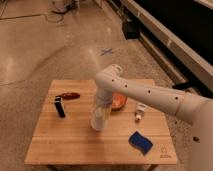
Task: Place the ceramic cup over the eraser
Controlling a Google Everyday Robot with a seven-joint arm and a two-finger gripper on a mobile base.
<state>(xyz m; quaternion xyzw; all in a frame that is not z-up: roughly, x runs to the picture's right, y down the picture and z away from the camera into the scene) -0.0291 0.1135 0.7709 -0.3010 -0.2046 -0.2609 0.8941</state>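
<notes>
Polished concrete floor (45, 45) surrounds a low wooden table (75, 147), and a blue cross mark (106, 51) lies on the floor beyond its far edge. I note the white arm (150, 95) entering from the right of the camera view, bending at an elbow over the middle of the table and dropping straight down. At its lower end the gripper (99, 119) points down over the table's centre, and as far as I can judge through the blur it is part open around the ceramic cup (98, 125), which hangs upright beneath it. The cup's lower end sits at or just above the wood; I cannot tell whether it touches. The eraser (60, 108) stands upright on the left part of the table, well apart from the cup and uncovered. Just behind the eraser rests a reddish-brown oblong object (68, 96), near it but not on it. An orange bowl (120, 102) stands just behind and right of the gripper, partly hidden by the arm. A small white object (139, 112) lies to the right of the bowl, and a blue sponge-like block (141, 142) sits near the front right corner, apart from everything else
</notes>
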